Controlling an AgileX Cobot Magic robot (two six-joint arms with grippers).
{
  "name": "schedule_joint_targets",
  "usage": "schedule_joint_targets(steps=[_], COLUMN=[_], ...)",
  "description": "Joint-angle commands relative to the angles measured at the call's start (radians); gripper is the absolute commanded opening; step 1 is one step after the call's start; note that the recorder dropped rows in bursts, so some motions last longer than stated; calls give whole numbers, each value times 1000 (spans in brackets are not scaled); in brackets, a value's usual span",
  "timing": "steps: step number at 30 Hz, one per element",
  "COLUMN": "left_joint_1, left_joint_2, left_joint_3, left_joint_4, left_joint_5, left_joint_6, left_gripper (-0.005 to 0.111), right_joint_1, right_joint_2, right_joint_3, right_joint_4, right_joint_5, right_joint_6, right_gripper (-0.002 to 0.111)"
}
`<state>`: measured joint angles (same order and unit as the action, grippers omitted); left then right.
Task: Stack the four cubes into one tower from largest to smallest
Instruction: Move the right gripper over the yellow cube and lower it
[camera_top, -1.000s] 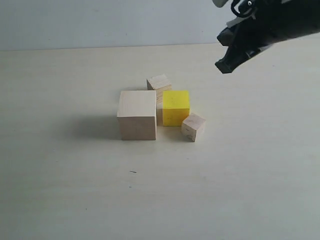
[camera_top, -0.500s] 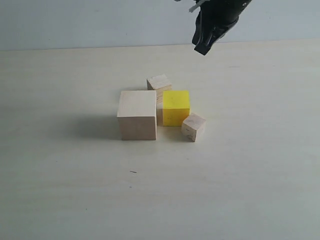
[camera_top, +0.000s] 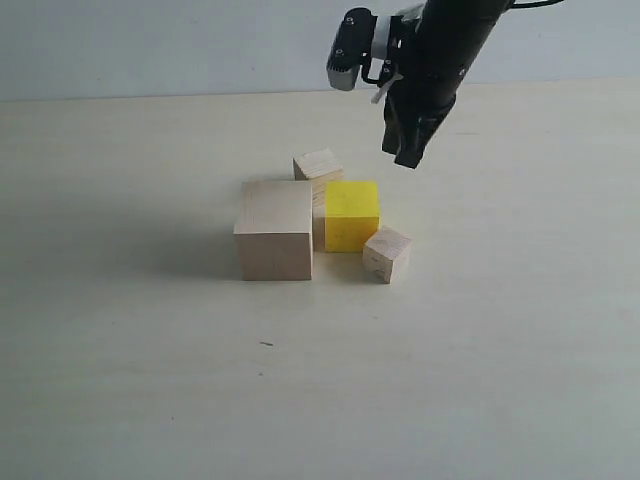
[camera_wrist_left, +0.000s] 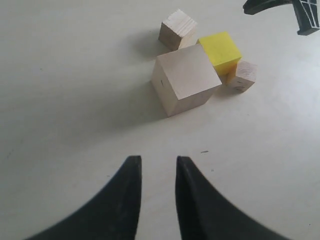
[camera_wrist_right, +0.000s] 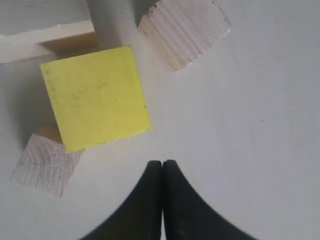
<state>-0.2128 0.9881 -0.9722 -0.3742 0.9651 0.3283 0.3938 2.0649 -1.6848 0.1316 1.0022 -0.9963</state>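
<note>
All of the cubes sit clustered on the table, none stacked. The large pale wood cube stands at the left of the group, and the yellow cube is just right of it. One small wood cube lies behind them, another in front right. My right gripper hangs shut and empty above the table, behind and right of the yellow cube. My left gripper is open and empty, well short of the cubes.
A pale table spreads round the cubes. A light wall closes the far edge. The right arm's black body reaches in from the upper right.
The right gripper has swung in from the far upper right, leftward and down, and now points downward close behind the yellow cube. The cubes have not moved.
</note>
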Motion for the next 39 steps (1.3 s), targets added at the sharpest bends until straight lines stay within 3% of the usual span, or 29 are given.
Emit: schedule_joint_targets(steps=[1,4,6,10,14,15,18,33,35,36,39], left_joint_1=[3,3,3,3,3,3,3,3,3,3,3], left_joint_2=[-4,-4,-4,-4,-4,-4,-4,-4,-4,-4,-4], left_joint_3=[2,2,2,2,2,2,2,2,2,2,2], left_joint_4=[-6,-6,-9,-15,-32,-33,-33,-33,-33,-33,-33], left_joint_5=[3,14,22,33,33,31,31,31,31,31,29], left_joint_6=[4,4,4,4,4,6,6,6,6,6,7], left_gripper=[26,26,26,26,26,26,26,26,26,26,26], right_joint_1=[2,2,2,2,2,2,2,2,2,2,2], right_joint_2=[-5,-5,-5,-5,-5,-5,-5,-5,-5,0,22], right_joint_3=[-8,-8,-8,-8,-8,-8,-8,-8,-8,-8,-8], right_joint_4=[55,129,137,142,130,117,116,144,99,94,93], right_joint_5=[-28,-90,-89,12,100,110,110,22,15,31,84], right_joint_6=[-25,187,186,186,148,147,166,161,32,-139,-312], right_gripper=[0,0,1,16,53,70,105,100,100,100,100])
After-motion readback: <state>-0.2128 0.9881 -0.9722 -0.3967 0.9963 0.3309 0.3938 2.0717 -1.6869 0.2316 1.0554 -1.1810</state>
